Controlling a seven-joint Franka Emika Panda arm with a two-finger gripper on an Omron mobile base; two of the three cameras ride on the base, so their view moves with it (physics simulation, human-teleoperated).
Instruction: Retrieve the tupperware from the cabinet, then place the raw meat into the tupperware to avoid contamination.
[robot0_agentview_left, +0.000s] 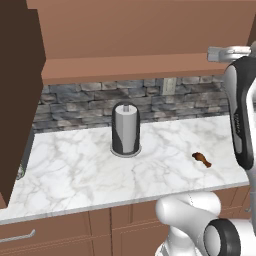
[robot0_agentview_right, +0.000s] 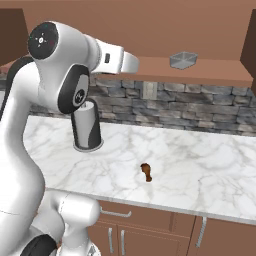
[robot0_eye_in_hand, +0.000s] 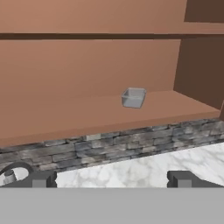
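Claw: my claw stands wide open with nothing between its two dark fingertips, raised in front of the open cabinet and aimed at its lower shelf.
Tupperware: the small shallow grey translucent tupperware with rounded corners sits upright on the lower shelf, toward its right end, well apart from my fingertips; from the right base view it rests set back from the shelf's front edge.
Cabinet: the brown wooden wall cabinet is open, its smooth flat shelf bare to the left of the container; a darker side wall closes the right end.
Open room: clear air lies between my claw and the shelf's front lip.
Raw meat: the tiny reddish-brown raw meat chunk with a thin tapered end lies on the tabletop, near its front edge, well apart from the paper towel roll.
Tabletop: the white marble tabletop with grey veins is smooth and glossy, backed by a rough grey stone wall.
Paper towel roll: the upright grey-and-white paper towel roll on a round dark base stands mid-tabletop.
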